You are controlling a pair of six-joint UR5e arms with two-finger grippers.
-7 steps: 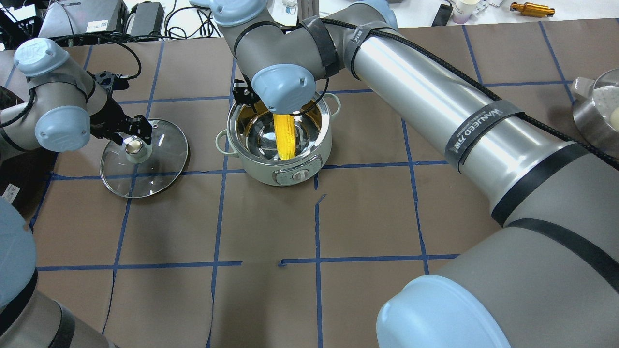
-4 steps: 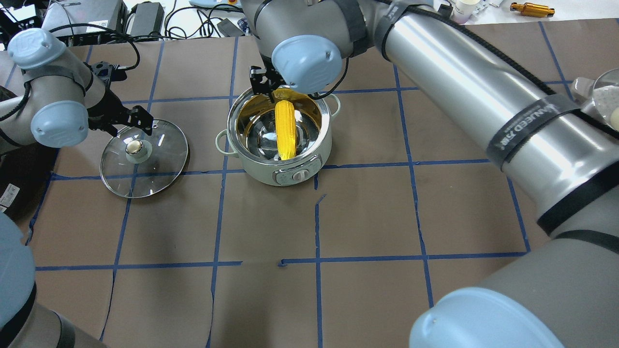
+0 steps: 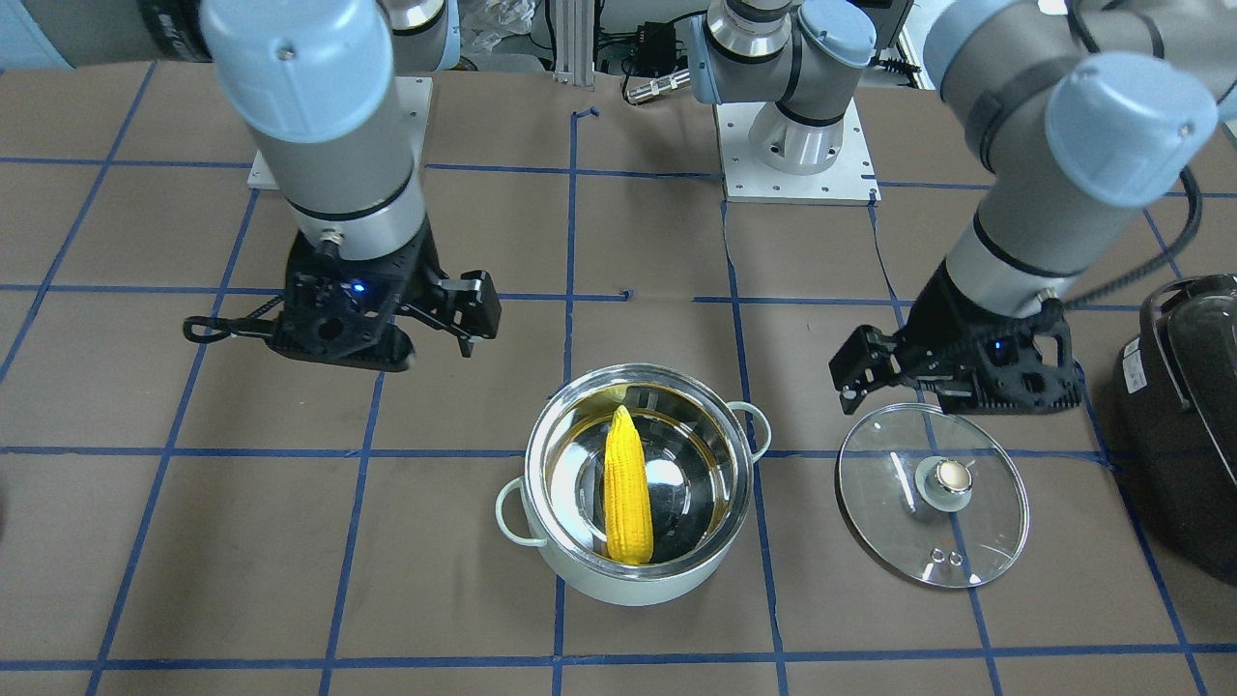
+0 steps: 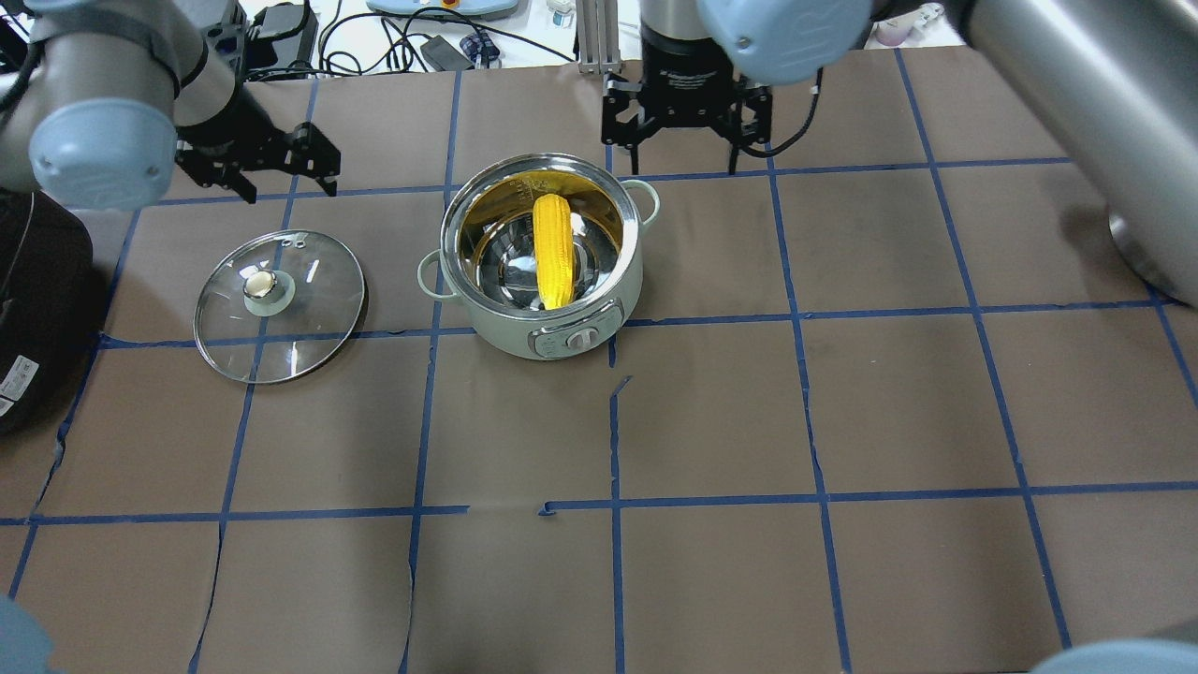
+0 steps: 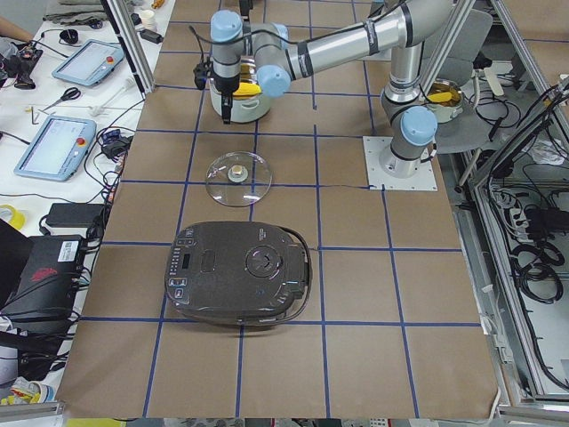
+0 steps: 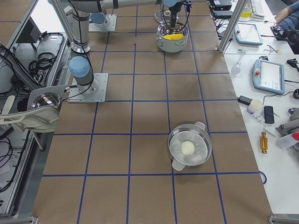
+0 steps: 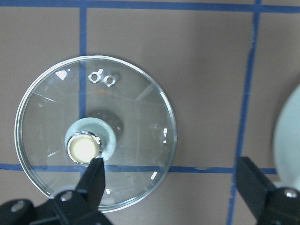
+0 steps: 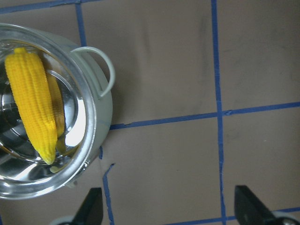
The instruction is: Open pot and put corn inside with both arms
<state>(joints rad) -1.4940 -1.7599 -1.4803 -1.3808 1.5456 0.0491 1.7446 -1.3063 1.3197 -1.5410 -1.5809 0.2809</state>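
The mint-green pot (image 4: 505,339) stands uncovered mid-table. The yellow corn (image 4: 552,248) lies inside it, leaning on the steel wall; it also shows in the front view (image 3: 626,495) and the right wrist view (image 8: 33,103). The glass lid (image 4: 309,309) with its beige knob (image 4: 260,285) lies flat on the table to the pot's left. My left gripper (image 4: 285,183) is open and empty, above and beyond the lid (image 7: 136,108). My right gripper (image 4: 688,157) is open and empty, raised beyond the pot's far right side.
A black appliance (image 3: 1184,406) sits at the table's left end, close to the lid (image 3: 889,483). A steel steamer pot with a white ball in it (image 6: 189,149) stands far off toward the right end. Blue tape lines grid the brown table.
My right gripper has let go of the corn and pulled up and away to the far right of the pot. My left gripper has risen off the lid's knob and moved farther back.
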